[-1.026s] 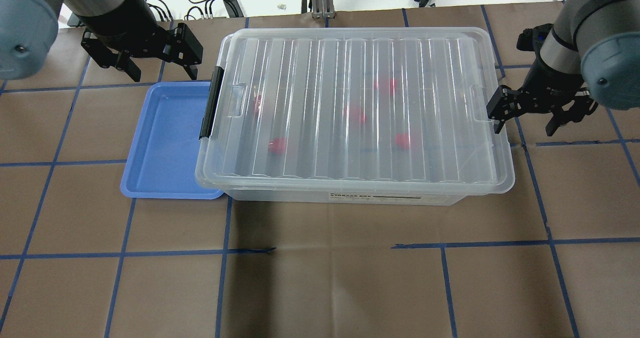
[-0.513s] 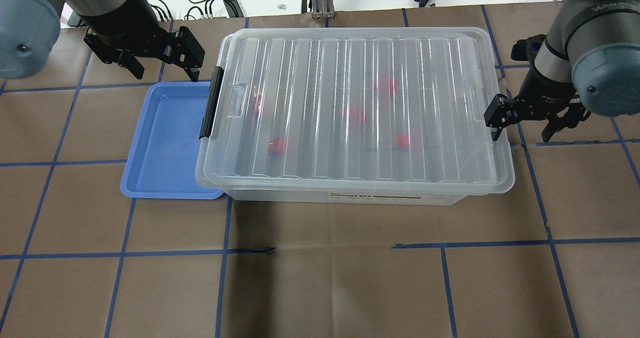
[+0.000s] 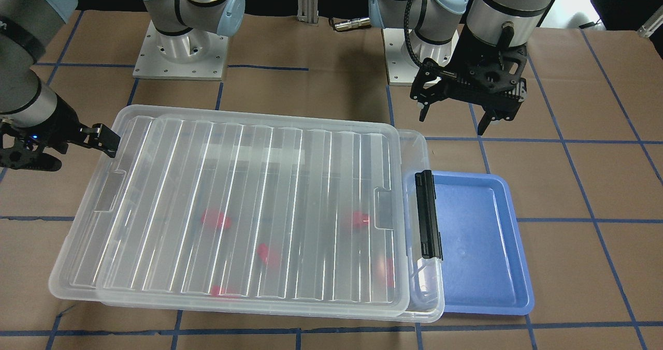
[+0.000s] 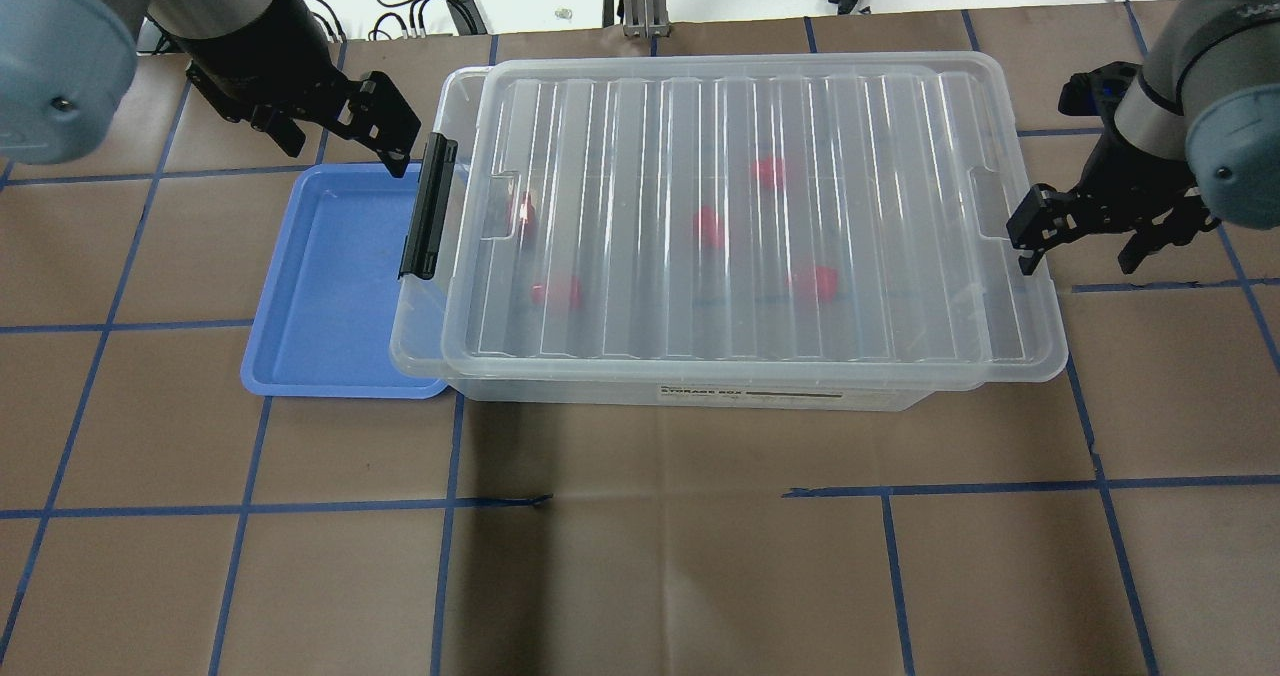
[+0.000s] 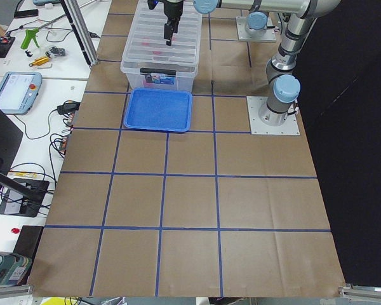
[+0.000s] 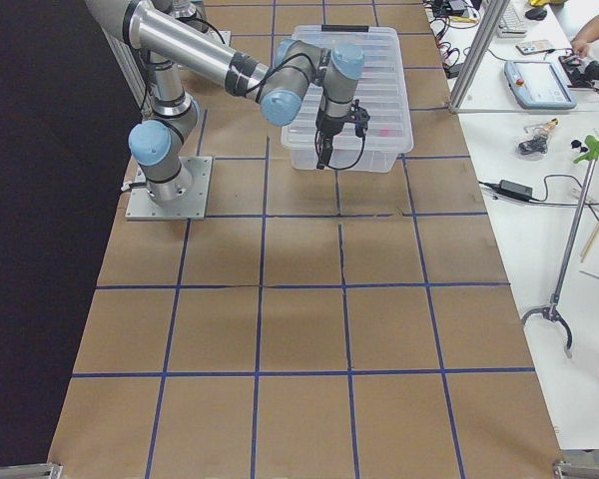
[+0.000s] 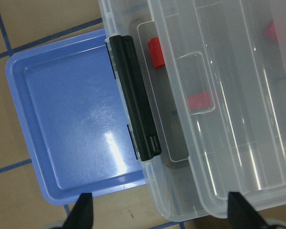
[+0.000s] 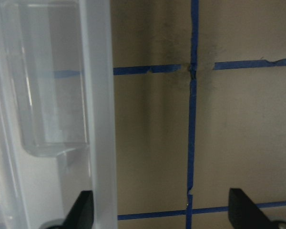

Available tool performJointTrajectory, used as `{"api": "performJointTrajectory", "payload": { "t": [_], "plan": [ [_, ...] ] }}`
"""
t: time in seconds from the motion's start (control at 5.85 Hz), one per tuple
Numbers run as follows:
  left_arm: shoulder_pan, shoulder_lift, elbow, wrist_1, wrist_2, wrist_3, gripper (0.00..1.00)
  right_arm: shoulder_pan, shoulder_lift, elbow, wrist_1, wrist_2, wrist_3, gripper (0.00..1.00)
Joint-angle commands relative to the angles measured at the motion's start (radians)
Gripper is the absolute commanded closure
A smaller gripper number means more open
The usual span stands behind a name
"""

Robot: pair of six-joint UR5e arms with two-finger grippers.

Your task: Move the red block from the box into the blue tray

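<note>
The clear box [image 4: 420, 341] holds several red blocks, seen through its ribbed lid [image 4: 850, 206]; one [image 4: 708, 224] lies near the middle, and another [image 7: 155, 50] shows in the uncovered strip beside the black latch [image 4: 428, 206]. The lid sits shifted off the latch end and overhangs the other end. The blue tray [image 4: 330, 286] lies empty against the latch end. My left gripper [image 4: 345, 146] is open and empty, above the tray's far corner by the latch. My right gripper [image 4: 1080, 244] is open, with one finger [image 4: 1027, 236] at the lid's overhanging edge [image 8: 100, 119].
Brown paper with blue tape lines covers the table [image 4: 640, 556]. The arm bases [image 3: 181, 55] stand behind the box in the front view. Benches with tools and cables [image 5: 32, 57] run along the table's far side.
The lid has slid toward my right arm's side, uncovering a strip at the latch end. My right gripper moved outward with its edge. My left gripper stayed about where it was.
</note>
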Motion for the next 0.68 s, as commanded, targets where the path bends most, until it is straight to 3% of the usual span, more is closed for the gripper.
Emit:
{"api": "performJointTrajectory", "payload": {
  "t": [0.0,0.34,0.51],
  "plan": [
    [-0.004,0.004,-0.027,0.001,-0.005,0.362,0.01,-0.089,0.002,-0.005,-0.016,-0.055,-0.121,0.00],
    [-0.004,-0.023,-0.033,0.008,0.005,0.867,0.01,-0.169,0.004,-0.008,-0.017,-0.059,-0.212,0.00],
    [-0.004,-0.034,-0.044,0.012,0.005,0.995,0.01,-0.171,0.004,-0.013,-0.019,-0.097,-0.216,0.00]
  ]
}}
